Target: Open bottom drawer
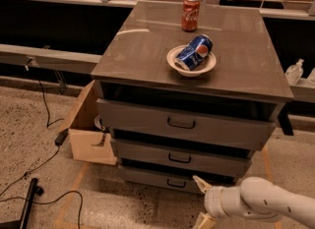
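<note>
The grey cabinet (147,61) has three drawers. The bottom drawer (147,176) is the lowest one, with a small dark loop handle (176,183), and its front sits set back under the drawer above. My gripper (202,201) is at the bottom right, low in front of the cabinet and just right of that handle. Its two pale fingers (199,181) are spread apart, open and empty, and point left toward the drawer front without touching the handle.
On the cabinet top stand a red soda can (190,13) and a white bowl (173,59) holding a blue Pepsi can (194,51). An open cardboard box (86,139) sits on the floor left of the cabinet. Black cables (29,174) lie on the floor at left.
</note>
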Action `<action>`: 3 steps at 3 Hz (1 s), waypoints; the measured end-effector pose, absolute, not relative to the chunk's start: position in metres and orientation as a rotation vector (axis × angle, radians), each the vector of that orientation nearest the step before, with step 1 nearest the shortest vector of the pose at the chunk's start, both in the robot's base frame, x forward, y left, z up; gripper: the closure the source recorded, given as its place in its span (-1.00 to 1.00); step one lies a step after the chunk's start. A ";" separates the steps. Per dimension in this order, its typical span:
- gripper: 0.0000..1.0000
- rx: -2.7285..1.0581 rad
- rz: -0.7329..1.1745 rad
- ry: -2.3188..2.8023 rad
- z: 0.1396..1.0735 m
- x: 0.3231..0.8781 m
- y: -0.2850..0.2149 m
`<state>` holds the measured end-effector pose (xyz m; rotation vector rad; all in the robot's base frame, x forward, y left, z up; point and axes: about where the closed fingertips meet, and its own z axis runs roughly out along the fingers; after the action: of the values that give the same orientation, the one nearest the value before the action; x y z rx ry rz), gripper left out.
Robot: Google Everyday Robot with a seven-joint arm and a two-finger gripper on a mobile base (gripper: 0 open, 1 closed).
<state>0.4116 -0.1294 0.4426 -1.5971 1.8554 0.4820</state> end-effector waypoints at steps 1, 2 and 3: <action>-1.00 -1.595 0.423 1.894 0.416 0.422 -0.140; -1.00 -1.628 0.303 1.929 0.373 0.453 -0.159; -1.00 -1.648 0.222 1.955 0.332 0.477 -0.178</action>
<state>0.4766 -0.1780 0.3323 -1.6482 1.9548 0.2217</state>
